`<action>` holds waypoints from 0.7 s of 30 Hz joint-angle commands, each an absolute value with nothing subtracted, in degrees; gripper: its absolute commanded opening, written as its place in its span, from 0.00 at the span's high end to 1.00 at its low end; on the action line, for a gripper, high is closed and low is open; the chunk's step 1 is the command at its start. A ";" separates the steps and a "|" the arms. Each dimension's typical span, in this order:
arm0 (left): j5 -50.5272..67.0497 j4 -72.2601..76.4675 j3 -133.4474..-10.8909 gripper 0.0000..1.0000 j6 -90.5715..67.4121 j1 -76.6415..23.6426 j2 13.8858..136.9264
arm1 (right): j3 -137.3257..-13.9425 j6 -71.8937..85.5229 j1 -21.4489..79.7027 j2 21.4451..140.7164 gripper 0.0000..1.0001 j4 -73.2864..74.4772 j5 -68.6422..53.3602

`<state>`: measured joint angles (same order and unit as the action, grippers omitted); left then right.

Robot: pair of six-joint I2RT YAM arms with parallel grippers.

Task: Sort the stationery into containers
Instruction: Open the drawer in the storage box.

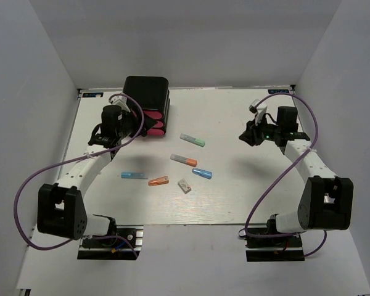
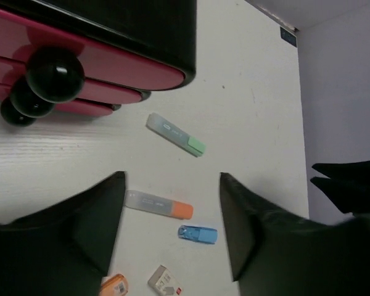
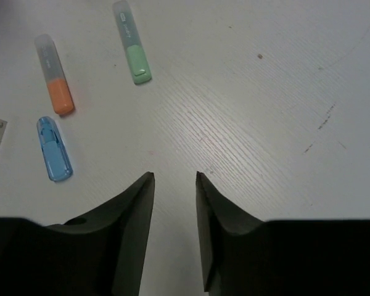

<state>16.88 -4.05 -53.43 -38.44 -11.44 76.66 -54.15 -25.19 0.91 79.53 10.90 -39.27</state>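
Observation:
The black box (image 1: 147,92) stands at the back left, its three pink drawers (image 2: 111,61) with black knobs (image 2: 55,74) facing the table's middle. My left gripper (image 2: 171,176) is open and empty, just in front of the drawers (image 1: 153,123). Six pieces lie mid-table: mint-green (image 1: 192,140), orange-and-grey (image 1: 184,160), darker blue (image 1: 202,173), light blue (image 1: 134,175), orange (image 1: 158,181) and the whitish block (image 1: 184,185). My right gripper (image 3: 174,174) is open by a narrow gap, empty, above bare table right of the pieces (image 1: 248,137).
White walls close in the table at the back and on both sides. Purple cables loop from each arm. The right arm's dark fingers (image 2: 345,185) show at the right edge of the left wrist view.

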 commanded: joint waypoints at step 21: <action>-4.57 -7.29 -51.06 0.33 -52.47 -8.97 73.65 | -50.71 -26.81 1.49 79.36 0.47 8.00 -46.58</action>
